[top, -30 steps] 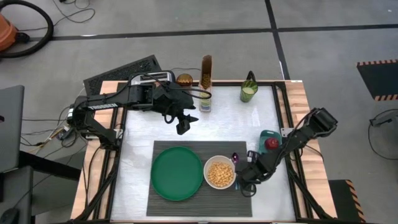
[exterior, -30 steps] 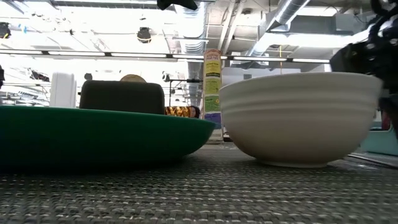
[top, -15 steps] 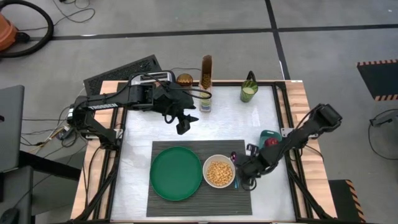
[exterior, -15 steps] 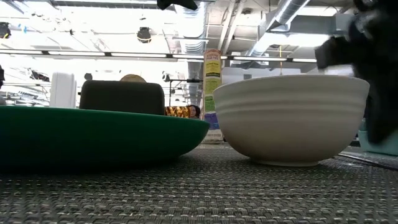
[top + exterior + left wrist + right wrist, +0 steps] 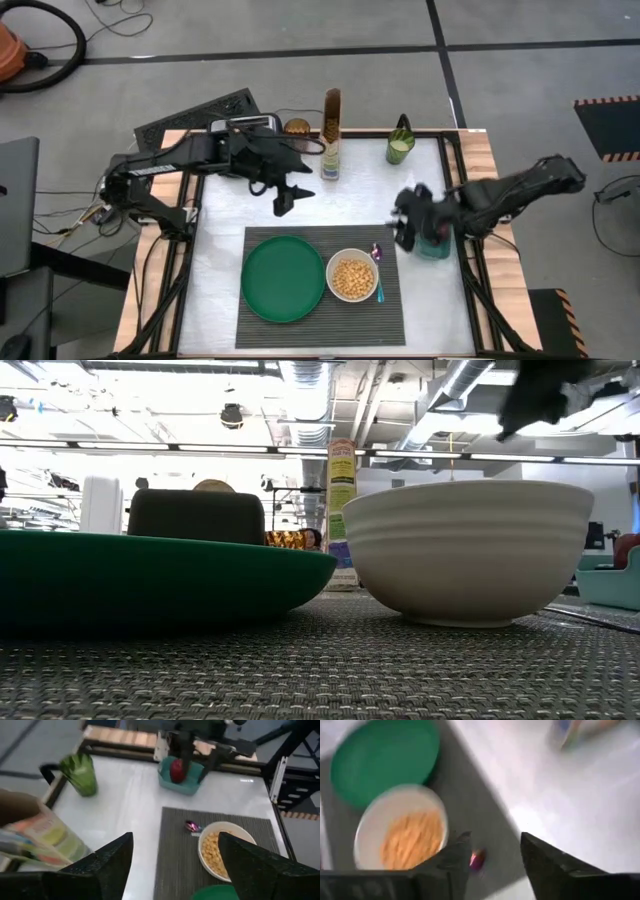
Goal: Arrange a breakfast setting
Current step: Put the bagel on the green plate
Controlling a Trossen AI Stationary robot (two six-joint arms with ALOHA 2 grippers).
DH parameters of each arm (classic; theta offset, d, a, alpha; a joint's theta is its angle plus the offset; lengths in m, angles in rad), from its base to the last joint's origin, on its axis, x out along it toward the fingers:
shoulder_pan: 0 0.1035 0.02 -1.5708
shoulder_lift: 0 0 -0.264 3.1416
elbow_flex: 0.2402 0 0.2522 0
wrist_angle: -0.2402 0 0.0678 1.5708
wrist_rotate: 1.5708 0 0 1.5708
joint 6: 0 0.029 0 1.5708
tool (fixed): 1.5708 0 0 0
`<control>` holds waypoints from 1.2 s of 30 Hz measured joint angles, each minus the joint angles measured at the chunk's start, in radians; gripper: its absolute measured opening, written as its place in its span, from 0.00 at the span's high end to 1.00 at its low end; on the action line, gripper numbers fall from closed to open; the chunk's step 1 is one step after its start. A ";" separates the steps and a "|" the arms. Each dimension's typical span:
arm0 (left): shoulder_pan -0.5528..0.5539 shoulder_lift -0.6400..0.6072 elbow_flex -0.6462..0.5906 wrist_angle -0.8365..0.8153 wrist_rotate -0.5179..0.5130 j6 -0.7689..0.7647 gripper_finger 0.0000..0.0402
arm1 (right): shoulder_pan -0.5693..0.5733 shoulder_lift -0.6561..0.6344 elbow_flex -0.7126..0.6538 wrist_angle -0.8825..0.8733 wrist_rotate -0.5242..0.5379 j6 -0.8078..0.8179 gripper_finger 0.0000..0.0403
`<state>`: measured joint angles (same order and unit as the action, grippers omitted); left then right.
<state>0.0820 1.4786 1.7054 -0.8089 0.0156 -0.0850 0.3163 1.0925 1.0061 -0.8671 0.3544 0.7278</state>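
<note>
Green plate (image 5: 284, 277); white bowl (image 5: 352, 276), yellow cereal (image 5: 352, 278); grey ribbed placemat (image 5: 390, 303).

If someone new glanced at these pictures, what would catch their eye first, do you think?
Probably the round green plate and the white bowl of yellow cereal, side by side on the dark ribbed placemat. Next, the right gripper, open and empty, hanging above the table beyond the spoon lying beside the bowl.

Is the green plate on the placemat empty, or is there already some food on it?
Empty. In the high view the green plate shows only its bare green surface; the cereal is in the white bowl beside it.
</note>
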 joint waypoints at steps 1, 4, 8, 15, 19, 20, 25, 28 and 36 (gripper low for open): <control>0.002 -0.011 0.000 0.005 -0.006 0.008 0.30 | -0.033 -0.016 0.012 0.010 0.019 -0.038 0.49; 0.011 -0.047 0.000 0.002 -0.076 0.053 0.27 | -0.126 -0.034 0.048 0.089 0.050 -0.170 0.42; 0.066 -0.095 0.001 -0.113 -0.239 0.147 0.26 | -0.216 -0.026 0.102 0.145 0.041 -0.328 0.41; 0.323 -0.072 0.000 -0.374 -0.215 0.245 0.26 | -0.282 -0.023 0.149 0.147 0.024 -0.378 0.42; 0.465 -0.038 0.000 -0.361 -0.197 0.361 0.26 | -0.278 -0.031 0.148 0.139 0.014 -0.356 0.42; 0.497 -0.031 0.000 -0.362 -0.171 0.381 0.26 | -0.277 -0.031 0.148 0.135 0.008 -0.343 0.42; 0.599 -0.020 -0.060 -0.357 -0.080 0.527 0.26 | -0.257 -0.031 0.148 0.117 0.009 -0.286 0.42; 0.639 -0.018 -0.120 -0.348 -0.068 0.597 0.26 | -0.251 -0.031 0.148 0.118 0.009 -0.269 0.42; 0.699 -0.018 -0.276 -0.210 -0.073 0.679 0.26 | -0.252 -0.031 0.148 0.119 0.010 -0.257 0.42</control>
<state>0.7806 1.4601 1.4297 -1.0189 -0.0571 0.5936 0.0647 1.0618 1.1545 -0.7486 0.3645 0.4710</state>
